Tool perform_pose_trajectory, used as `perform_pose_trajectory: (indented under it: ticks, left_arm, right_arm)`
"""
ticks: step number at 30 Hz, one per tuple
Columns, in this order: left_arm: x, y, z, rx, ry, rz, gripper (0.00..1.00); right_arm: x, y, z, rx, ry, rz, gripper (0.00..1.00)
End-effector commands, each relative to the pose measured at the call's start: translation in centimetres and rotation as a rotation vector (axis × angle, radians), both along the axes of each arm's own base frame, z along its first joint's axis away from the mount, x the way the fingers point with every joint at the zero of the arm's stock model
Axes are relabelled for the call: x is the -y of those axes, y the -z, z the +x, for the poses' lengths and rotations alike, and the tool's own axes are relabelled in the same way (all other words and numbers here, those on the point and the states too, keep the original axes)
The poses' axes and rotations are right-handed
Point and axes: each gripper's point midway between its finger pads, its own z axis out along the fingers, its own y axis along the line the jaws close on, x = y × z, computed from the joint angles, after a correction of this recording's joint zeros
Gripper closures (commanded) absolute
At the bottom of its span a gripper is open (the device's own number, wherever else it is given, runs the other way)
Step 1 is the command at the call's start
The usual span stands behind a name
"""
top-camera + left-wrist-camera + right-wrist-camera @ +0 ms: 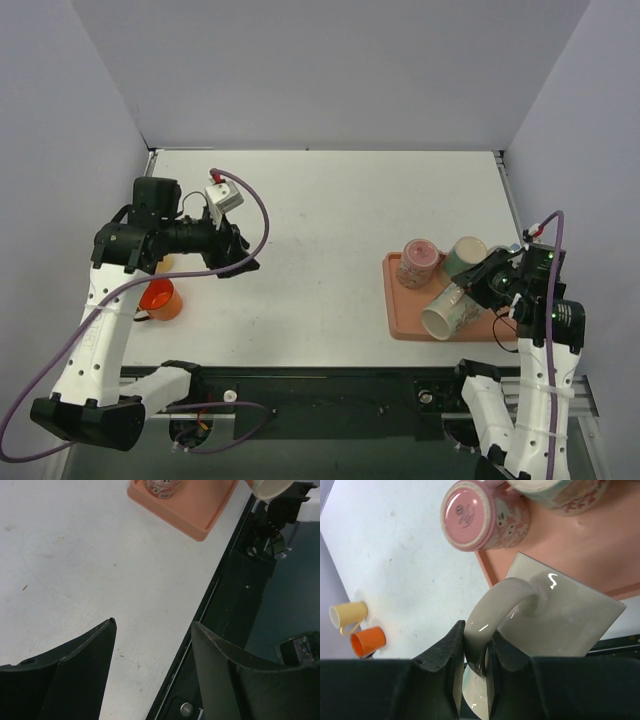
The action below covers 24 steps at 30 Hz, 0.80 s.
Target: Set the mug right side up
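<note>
**Top external view.** The right arm (535, 330) is reaching over the near right corner of the surface (330, 220). The right jaws are holding the beige mug (448, 310) above the near edge of the pink tray (400, 318). The mug is lying tilted with its mouth facing near-left, so it appears to be partway through its turn. Whether its wall is touching the tray cannot be told here. A pink mug (418, 262) is standing base-up on the tray, with a greenish mug (466, 254) just beside it. The left arm (100, 300) is hovering well apart, near an orange mug (160, 298), probably to leave the tray side free.

**Left wrist view.** The left jaws are standing spread with nothing between them, above bare surface beside the near edge. The tray corner is showing at the top of the view.

**Right wrist view.** The right jaws are pressing together on the handle loop (495, 610) of the beige mug and pinching it from both sides. A grip on the handle is likely chosen because it gives leverage to rotate the body and leaves the base free for setting down. The orange mug is lying far off next to a yellow mug (347, 616).
</note>
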Motion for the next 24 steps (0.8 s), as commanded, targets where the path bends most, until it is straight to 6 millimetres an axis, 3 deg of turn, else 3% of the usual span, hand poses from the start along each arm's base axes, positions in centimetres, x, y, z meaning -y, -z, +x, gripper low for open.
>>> perform_pose_trajectory:
  ticks: [1,5,12,18,23,24]
  left_arm:
    - [2.6,-3.4,-1.2,0.019,0.077,-0.130,0.29]
    - [4.1,-3.9,-2.3,-0.044,0.135,-0.205,0.28]
    - [6.4,-4.6,-3.9,-0.004,0.268,-0.216,0.28]
    - [9.6,-6.4,-4.6,0.009,0.388,-0.305,0.28]
    - [11.6,-8.6,-5.2,0.102,0.495,-0.390,0.25]
    - [11.7,-8.8,-5.5,0.058,0.494,-0.411,0.24]
  right_arm:
    - [-3.0,-4.5,0.3,0.179,-0.188,0.026,1.00]
    - [-5.8,-6.5,0.4,0.279,-0.327,0.078,1.00]
    - [-11.4,-9.8,0.2,0.427,-0.634,0.118,1.00]
    - [-18.9,-14.3,-2.3,0.613,-0.992,0.239,1.00]
    - [-22.6,-16.5,-5.4,0.681,-1.264,0.260,1.00]
    - [-23.4,-16.9,-5.9,0.683,-1.309,0.275,1.00]
